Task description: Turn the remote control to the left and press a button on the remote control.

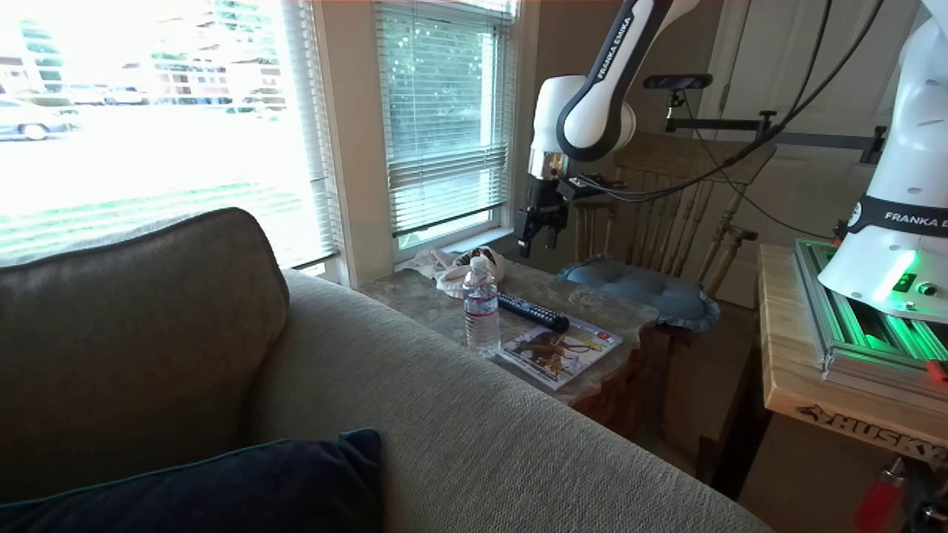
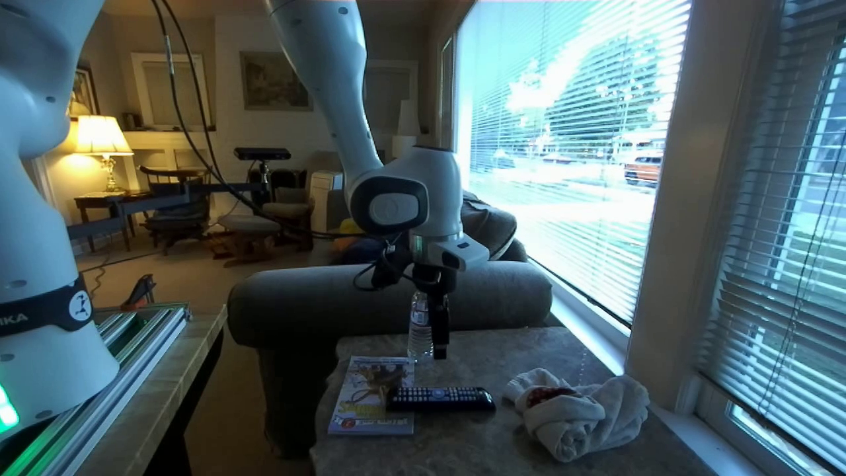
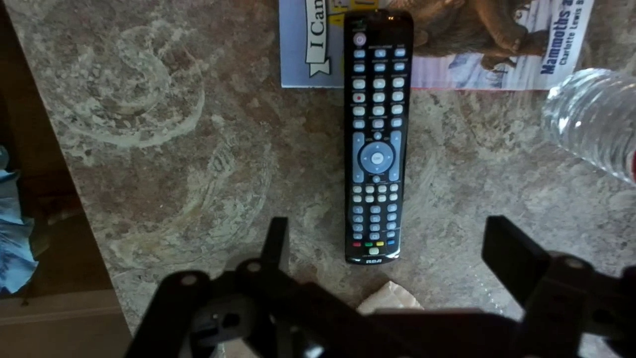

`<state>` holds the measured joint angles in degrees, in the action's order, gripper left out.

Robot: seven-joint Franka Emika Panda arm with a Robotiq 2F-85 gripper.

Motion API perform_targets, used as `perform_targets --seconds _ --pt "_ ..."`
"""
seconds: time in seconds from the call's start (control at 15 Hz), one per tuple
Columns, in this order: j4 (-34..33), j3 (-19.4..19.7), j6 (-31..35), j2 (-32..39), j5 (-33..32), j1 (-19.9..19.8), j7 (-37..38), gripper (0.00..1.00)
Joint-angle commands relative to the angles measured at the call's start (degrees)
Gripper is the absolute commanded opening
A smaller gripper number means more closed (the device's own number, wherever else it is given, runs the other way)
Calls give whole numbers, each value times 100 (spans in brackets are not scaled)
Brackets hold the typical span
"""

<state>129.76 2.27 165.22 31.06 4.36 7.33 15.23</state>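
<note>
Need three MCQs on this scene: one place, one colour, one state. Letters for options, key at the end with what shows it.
1. How does the remote lie relative to the magazine?
A) wholly on it
B) fully apart from it
C) with one end on it

2. What colour is the round pad on the remote?
A) blue
B) red
C) green

3. What state is the gripper in?
A) shut on the remote
B) shut on the bottle
C) open

Key:
1 C: in the wrist view only one end overlaps the magazine; the rest lies over the tabletop.
2 A: in the wrist view the ring around its pale centre shows blue.
3 C: in the wrist view its fingers stand wide apart, with nothing gripped.
</note>
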Motion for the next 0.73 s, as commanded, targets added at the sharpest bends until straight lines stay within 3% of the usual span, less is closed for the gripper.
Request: perform_targets --seconds 0.0,0.67 --pt "334 0 -233 -458 -96 -73 -316 100" --pt "225 16 -280 -423 -44 -93 -311 100"
